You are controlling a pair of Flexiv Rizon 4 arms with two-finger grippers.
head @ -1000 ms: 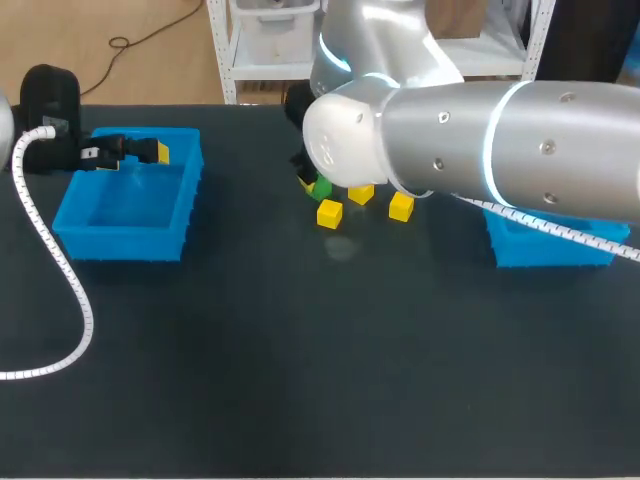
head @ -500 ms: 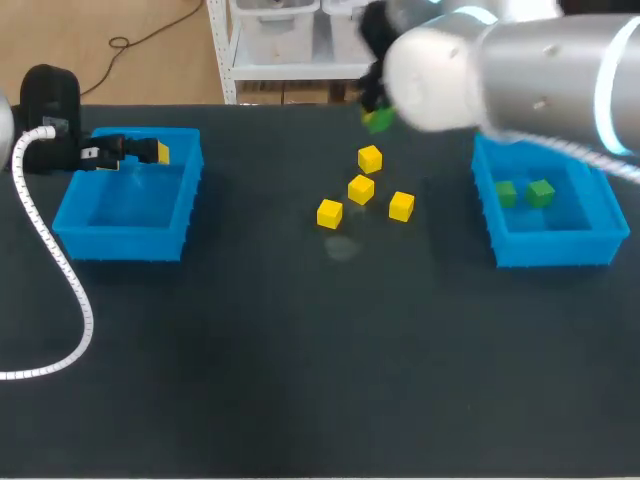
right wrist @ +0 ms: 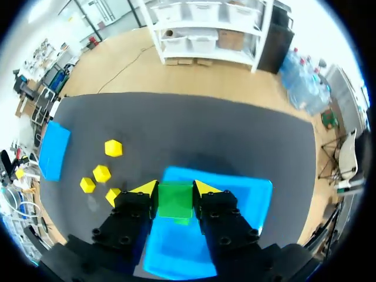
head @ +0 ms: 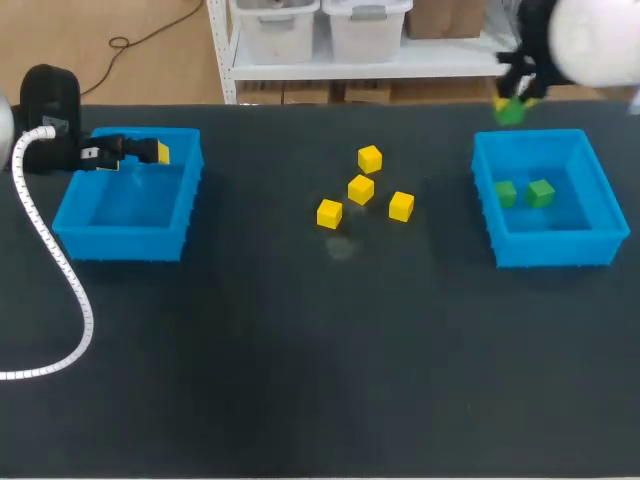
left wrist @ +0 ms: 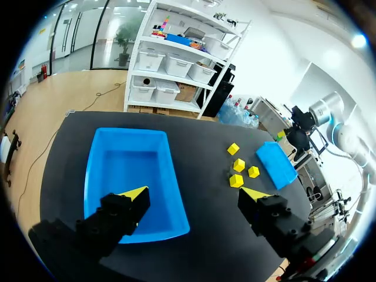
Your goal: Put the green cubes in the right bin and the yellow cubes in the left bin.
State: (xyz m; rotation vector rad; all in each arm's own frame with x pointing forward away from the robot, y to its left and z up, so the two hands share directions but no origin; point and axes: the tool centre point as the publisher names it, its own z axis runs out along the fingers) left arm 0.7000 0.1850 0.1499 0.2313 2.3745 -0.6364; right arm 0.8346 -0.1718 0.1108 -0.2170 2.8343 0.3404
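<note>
Within right claw [right wrist: 175, 190] — green cube [right wrist: 175, 202].

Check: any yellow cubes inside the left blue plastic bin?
No, the left blue plastic bin shows a bare floor, and the four small yellow cubes lie on the black table.

Four yellow cubes [head: 361, 188] sit close together mid table [head: 300, 350], with wide room on both sides. Two green cubes [head: 506, 193] take up part of the right bin [head: 487, 215]; the rest is open.

Overhead head, downward wrists, shared yellow cubes [head: 361, 188]
</note>
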